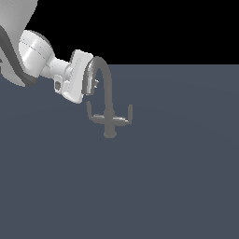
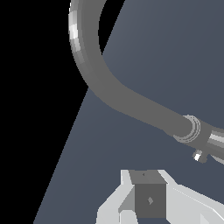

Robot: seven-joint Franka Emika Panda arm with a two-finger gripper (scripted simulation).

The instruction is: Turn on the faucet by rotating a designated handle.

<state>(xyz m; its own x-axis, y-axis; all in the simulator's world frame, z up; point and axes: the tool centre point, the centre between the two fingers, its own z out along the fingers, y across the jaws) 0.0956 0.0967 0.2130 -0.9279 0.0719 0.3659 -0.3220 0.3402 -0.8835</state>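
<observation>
The grey faucet (image 1: 110,100) stands on the flat floor, and its arched spout curls down toward the exterior view's left. The handle (image 1: 94,116) is the dull lever branching to that same side, with its upturned tip below the spout's mouth. The twin lever (image 1: 125,119) points the other way. My gripper (image 1: 94,85) hangs beside the spout's mouth, above the handle's tip and apart from it. Its fingers look shut with nothing between them. In the wrist view the spout (image 2: 113,89) sweeps across just beyond the fingertips (image 2: 148,192). I cannot pick out the handle there.
A plain blue-grey floor (image 1: 177,177) stretches all around the faucet. My white arm (image 1: 35,53) comes in from the upper part of the exterior view's left.
</observation>
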